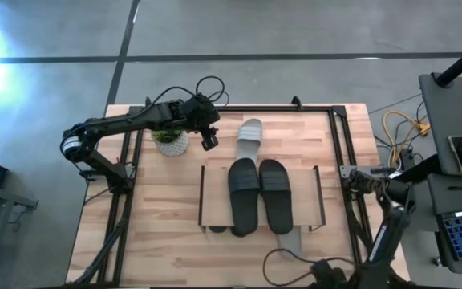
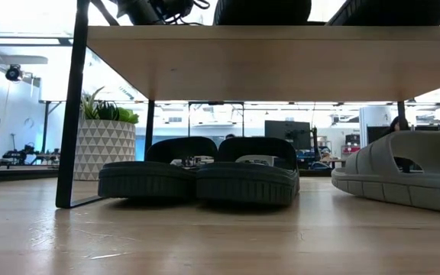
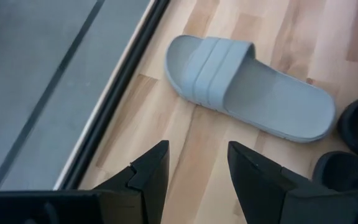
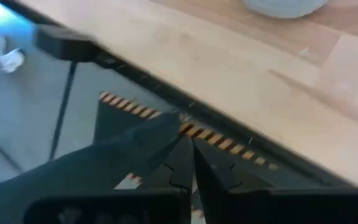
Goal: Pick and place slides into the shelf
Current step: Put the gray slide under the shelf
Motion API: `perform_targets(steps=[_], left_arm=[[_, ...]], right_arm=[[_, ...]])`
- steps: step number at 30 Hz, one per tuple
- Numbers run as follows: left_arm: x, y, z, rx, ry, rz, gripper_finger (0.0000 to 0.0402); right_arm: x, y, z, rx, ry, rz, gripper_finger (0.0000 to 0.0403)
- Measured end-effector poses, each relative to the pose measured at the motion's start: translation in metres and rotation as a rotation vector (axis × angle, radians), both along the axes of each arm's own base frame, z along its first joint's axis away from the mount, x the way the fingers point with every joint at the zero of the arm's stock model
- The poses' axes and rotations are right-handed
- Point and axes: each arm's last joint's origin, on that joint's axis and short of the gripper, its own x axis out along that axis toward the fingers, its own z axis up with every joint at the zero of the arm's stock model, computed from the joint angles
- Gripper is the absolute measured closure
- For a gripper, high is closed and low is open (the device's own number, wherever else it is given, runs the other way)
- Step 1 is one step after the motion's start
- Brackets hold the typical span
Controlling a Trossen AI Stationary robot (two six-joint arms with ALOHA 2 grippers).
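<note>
Left gripper (image 1: pixel 209 142), jaws open and empty, hangs upper-centre of the high view beside the grey slide (image 1: pixel 249 132). It should drop squarely over the strap. Right gripper (image 1: pixel 351 178) moves, closed, at the bottom edge.

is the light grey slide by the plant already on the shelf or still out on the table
Out. The light grey slide sandal lies sole-down on the bare wooden tabletop beyond the low plank-topped shelf; the open left gripper hovers just short of it.

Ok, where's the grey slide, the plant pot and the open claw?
grey slide (image 3: pixel 216 65): left wrist view, on its strap.
plant pot (image 1: pixel 171 143): high view, on its white side.
left gripper (image 3: pixel 197 168): left wrist view, between its open fingertips.
</note>
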Motion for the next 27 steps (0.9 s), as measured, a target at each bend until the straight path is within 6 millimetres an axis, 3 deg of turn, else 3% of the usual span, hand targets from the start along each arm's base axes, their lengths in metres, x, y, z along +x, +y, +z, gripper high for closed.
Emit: perform_targets(steps=[4, 10, 16, 19, 24, 27], left_arm=[[0.001, -0.004, -0.001, -0.070, -0.028, 0.039, 0.0252], [0.002, -0.019, 0.001, -0.235, -0.076, -0.033, 0.0252], [-0.008, -0.024, 0.002, -0.264, -0.016, 0.008, 0.0252], [-0.019, -0.028, 0.022, -0.243, -0.082, -0.002, 0.0252], [-0.030, -0.012, 0.058, -0.199, -0.312, -0.006, 0.0252], [-0.032, 0.006, 0.057, -0.293, -0.353, -0.018, 0.0252]], right_arm=[[-0.001, -0.020, 0.023, -0.074, -0.070, -0.028, 0.0394], [-0.015, -0.077, 0.075, -0.301, -0.186, -0.092, 0.0394], [-0.022, -0.098, 0.090, -0.323, -0.042, -0.036, 0.0394], [-0.025, -0.109, 0.099, -0.372, -0.128, -0.091, 0.0394], [-0.017, -0.172, 0.130, -0.497, -0.224, -0.147, 0.0394], [-0.007, -0.219, 0.141, -0.556, -0.120, -0.127, 0.0394]])
